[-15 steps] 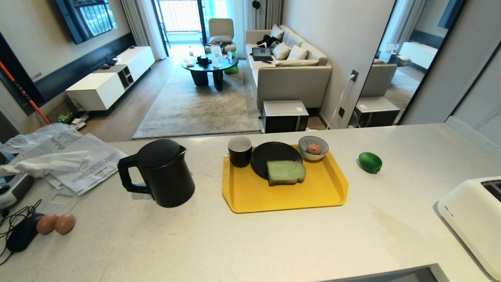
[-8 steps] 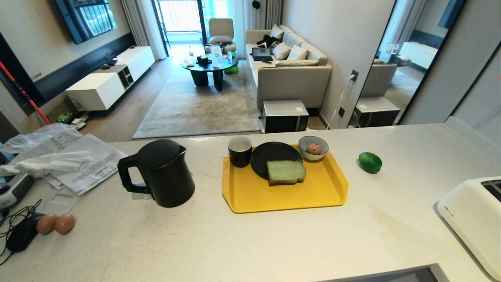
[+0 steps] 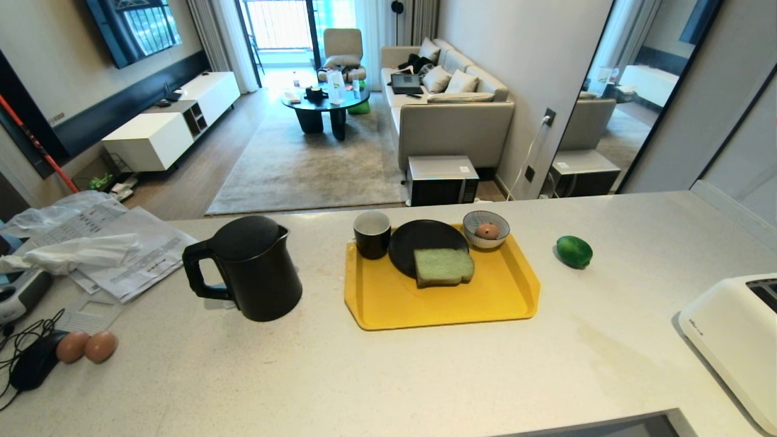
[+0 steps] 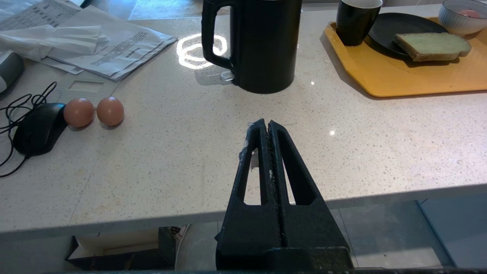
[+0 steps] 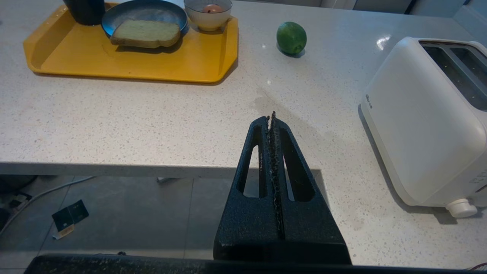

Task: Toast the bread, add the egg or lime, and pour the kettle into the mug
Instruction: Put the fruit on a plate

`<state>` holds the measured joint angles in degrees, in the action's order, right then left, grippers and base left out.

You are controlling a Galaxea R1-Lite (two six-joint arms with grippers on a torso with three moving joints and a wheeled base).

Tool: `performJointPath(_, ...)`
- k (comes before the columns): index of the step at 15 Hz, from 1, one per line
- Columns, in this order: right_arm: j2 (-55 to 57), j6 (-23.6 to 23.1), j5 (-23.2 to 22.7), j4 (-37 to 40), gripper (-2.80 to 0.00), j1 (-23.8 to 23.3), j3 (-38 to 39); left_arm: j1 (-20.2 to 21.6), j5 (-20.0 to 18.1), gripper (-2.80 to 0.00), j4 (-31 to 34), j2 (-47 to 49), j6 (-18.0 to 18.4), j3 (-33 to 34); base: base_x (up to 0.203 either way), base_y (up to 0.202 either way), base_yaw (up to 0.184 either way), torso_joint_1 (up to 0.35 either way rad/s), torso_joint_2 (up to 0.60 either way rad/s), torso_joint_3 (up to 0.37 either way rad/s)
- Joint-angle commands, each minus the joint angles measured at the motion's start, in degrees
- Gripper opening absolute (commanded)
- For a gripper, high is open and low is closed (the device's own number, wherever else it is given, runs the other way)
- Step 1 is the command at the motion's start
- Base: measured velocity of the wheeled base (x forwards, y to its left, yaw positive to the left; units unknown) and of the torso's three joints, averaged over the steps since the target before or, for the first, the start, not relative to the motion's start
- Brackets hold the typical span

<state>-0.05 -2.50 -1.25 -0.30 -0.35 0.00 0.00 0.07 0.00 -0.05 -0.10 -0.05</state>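
Bread point(image 3: 443, 266) lies half on the black plate point(image 3: 419, 240), on the yellow tray point(image 3: 437, 303). White toaster point(image 3: 737, 334) cut off at the worktop's right edge. Left gripper point(image 4: 268, 125) and right gripper point(image 5: 272, 118) pressed together, empty, over the near edge.

Three eggs point(image 3: 100, 346), though one seems only half-seen in its bowl point(image 3: 485, 229); one kettle point(image 3: 252, 267), mug point(image 3: 371, 233), bread point(image 3: 443, 266), lime point(image 3: 573, 251), toaster point(image 3: 737, 340).

A pale speckled stone counter point(image 3: 425, 376) was seen. Directly on it were set the black kettle point(image 3: 252, 270), a yellow tray point(image 3: 437, 297), the lime point(image 3: 573, 250), a white toaster point(image 3: 737, 337), two brown eggs point(image 3: 86, 346), a black mouse point(image 3: 33, 367) and papers point(image 3: 121, 255).
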Motion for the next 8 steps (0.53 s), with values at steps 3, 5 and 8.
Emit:
performJointPath(3,0.0,0.0,0.0,0.0,-2.8,0.0,0.0,0.0,0.0,-2.8,0.0,0.0,0.1,0.0,0.0,0.0,0.0,0.003,0.0,-0.086)
performJointPath(5,0.0,0.0,-0.1,0.0,-2.8,0.0,0.0,0.0,0.0,-2.8,0.0,0.0,0.1,0.0,0.0,0.0,0.0,0.002,0.01,-0.167)
performJointPath(8,0.0,-0.1,-0.1,0.0,-2.8,0.0,0.0,0.0,0.0,-2.8,0.0,0.0,0.1,0.0,0.0,0.0,0.0,0.002,0.0,-0.193)
